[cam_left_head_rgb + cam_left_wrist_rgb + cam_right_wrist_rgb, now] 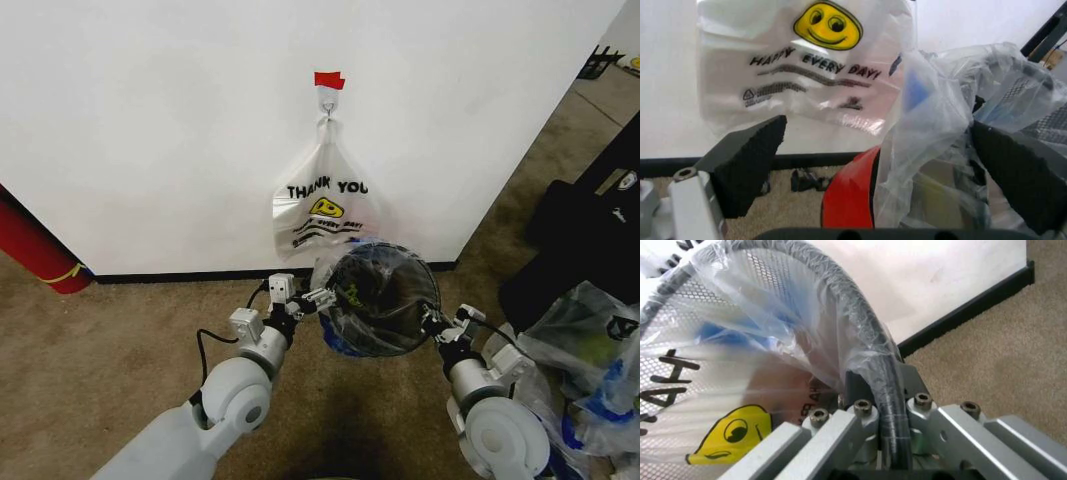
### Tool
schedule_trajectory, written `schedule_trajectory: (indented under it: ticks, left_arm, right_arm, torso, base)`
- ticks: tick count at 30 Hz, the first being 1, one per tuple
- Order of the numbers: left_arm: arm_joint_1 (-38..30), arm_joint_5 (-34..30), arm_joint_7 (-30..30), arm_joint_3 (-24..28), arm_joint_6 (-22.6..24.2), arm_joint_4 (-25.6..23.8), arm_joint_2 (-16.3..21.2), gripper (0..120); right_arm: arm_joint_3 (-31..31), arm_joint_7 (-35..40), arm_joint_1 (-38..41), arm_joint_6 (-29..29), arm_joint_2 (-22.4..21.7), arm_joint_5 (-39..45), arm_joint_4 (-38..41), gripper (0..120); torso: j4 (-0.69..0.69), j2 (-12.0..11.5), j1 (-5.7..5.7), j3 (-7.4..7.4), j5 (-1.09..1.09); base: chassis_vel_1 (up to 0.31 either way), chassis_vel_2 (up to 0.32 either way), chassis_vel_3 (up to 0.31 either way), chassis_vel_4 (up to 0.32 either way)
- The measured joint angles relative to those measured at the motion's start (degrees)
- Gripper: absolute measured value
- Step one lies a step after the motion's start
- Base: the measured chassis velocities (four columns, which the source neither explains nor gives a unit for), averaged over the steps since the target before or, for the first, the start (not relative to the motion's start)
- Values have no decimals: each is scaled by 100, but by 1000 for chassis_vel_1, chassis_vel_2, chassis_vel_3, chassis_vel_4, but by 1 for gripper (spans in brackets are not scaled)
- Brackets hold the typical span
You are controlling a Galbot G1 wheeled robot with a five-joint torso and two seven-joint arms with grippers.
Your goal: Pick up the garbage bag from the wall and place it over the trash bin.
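- The wall (180, 130) is plain white with a black baseboard; a "THANK YOU" smiley bag (325, 205) hangs from its hook under red tape (328, 80).
- The trash bin (385, 300), black mesh, stands on the carpet (100, 330) just before the wall.
- The garbage bag (345, 300), thin, translucent, blue-patched, drapes over the bin's rim and lines it.
- The left hand (318, 298) is wide open around the bag's bunched edge (933, 130).
- The right hand (432, 325) is clamped on the rim and bag film.
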Motion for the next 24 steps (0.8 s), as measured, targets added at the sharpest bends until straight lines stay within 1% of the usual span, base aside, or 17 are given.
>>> schedule_trajectory:
  ticks: [5,11,13,16,17,19,24]
  left_arm:
    - [98,-19,-8,-32,-34,-193,59,100]
    - [64,-94,-4,-34,-54,-301,78,100]
    - [11,-113,-5,-36,-56,-268,68,100]
    - [-96,-120,-10,-34,-126,76,-15,100]
    - [-100,-120,-12,-32,-133,96,-22,100]
    - [-147,-110,-56,-3,-185,314,-149,100]
    - [-185,-154,-96,-2,-193,391,-211,100]
  right_arm:
    - [0,-3,41,9,-15,-10,-77,0]
    - [10,-3,46,10,-24,-10,-91,0]
    - [17,-3,41,11,-24,-11,-88,0]
    - [33,-5,2,13,-22,-13,-27,0]
    - [33,-5,0,13,-21,-13,-22,0]
    - [18,-21,-29,17,-20,-55,17,0]
    - [-9,-31,-31,18,-1,-88,60,0]
  torso:
    - [0,0,0,0,1]
    - [0,-1,0,0,1]
    - [0,-1,0,0,1]
    - [0,-1,0,0,1]
    - [0,-1,0,0,1]
    - [0,-1,0,0,0]
    - [-1,-1,0,0,1]
  base:
    - [0,0,0,0]
    - [0,0,0,0]
    - [0,0,0,0]
    - [0,0,0,0]
    - [0,0,0,0]
    - [0,0,0,0]
    - [0,0,0,0]
